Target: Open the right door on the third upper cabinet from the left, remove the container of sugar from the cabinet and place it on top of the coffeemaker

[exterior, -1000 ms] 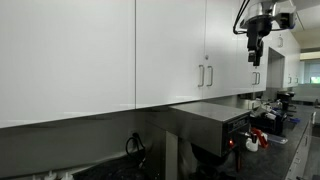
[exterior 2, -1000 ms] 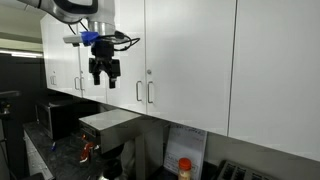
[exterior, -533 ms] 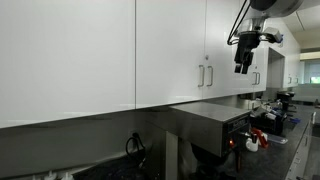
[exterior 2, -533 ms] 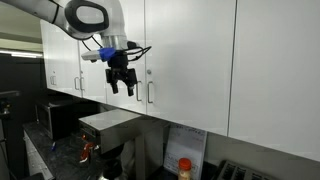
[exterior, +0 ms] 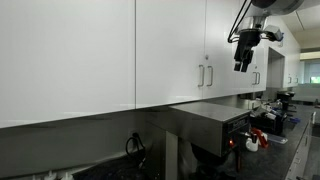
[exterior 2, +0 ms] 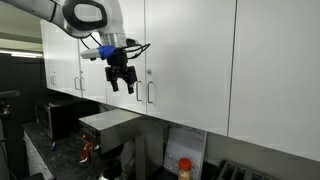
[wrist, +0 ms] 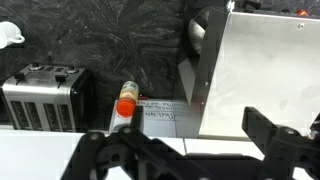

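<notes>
With jaws apart, the gripper [exterior 2: 122, 87] hovers left of frame centre beside the handle [exterior 2: 150, 92] of the closed right door [exterior 2: 190, 70], seemingly poised to hook it, because the container of sugar, nowhere in view, is presumably behind that door, above the coffeemaker [exterior 2: 108, 124].

Shut flat across the upper centre of the frame: the right door [exterior 2: 190, 60], barring all way to the shelves behind. Only a slim gap behind its bar handle [exterior 2: 150, 92], just beside the twin handle [exterior 2: 139, 90]. Open air around the gripper [exterior 2: 122, 83], upper left of centre, close before those handles, jaws spread wide. Lower left: flat top of the coffeemaker [exterior 2: 108, 122], bare, with free room between it and the cabinet undersides. In the wrist view, left of the coffeemaker [wrist: 260, 70]: a red-capped bottle [wrist: 125, 100] and, at the left edge of the frame, a toaster [wrist: 45, 95], both clear of that top.
</notes>
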Action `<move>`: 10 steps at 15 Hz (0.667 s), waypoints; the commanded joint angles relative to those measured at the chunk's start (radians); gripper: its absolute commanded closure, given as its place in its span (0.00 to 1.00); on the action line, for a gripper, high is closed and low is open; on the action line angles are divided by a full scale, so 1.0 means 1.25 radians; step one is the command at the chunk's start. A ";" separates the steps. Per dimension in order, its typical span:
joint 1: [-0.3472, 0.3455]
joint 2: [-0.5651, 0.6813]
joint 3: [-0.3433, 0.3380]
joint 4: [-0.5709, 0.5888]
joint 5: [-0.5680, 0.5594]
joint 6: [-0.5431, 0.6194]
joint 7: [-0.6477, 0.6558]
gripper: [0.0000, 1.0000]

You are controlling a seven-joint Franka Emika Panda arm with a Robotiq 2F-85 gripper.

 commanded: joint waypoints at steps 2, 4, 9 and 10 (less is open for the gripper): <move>-0.017 -0.007 0.015 -0.042 0.009 0.122 -0.008 0.00; -0.015 -0.005 0.016 -0.062 0.010 0.174 -0.007 0.00; -0.016 -0.002 0.035 -0.120 -0.002 0.285 0.005 0.00; -0.017 -0.002 0.040 -0.129 -0.005 0.307 0.009 0.00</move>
